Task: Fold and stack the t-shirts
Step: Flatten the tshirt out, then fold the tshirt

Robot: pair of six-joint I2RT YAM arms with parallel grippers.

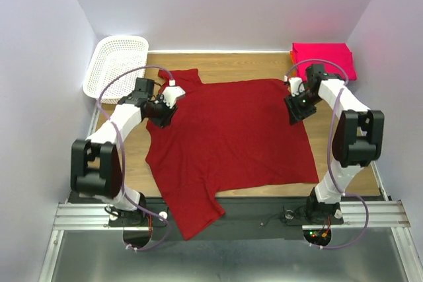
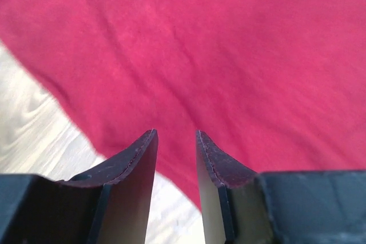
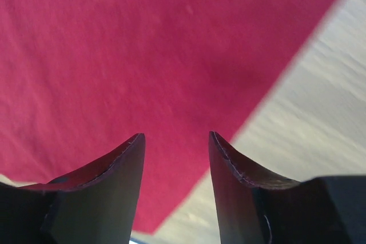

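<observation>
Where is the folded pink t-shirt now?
Top view: the folded pink t-shirt sits at the table's far right corner, just behind the right claw, beyond the spread crimson t-shirt.

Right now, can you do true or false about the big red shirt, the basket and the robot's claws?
1. The dark red shirt lies spread open on the table. True.
2. The left claw is pinching the shirt. False: its jaws are apart, with nothing between them.
3. The white basket sits at the far left corner. True.
4. The folded pink shirt is inside the basket. False: it lies at the far right corner.
5. The right claw is open. True.
</observation>
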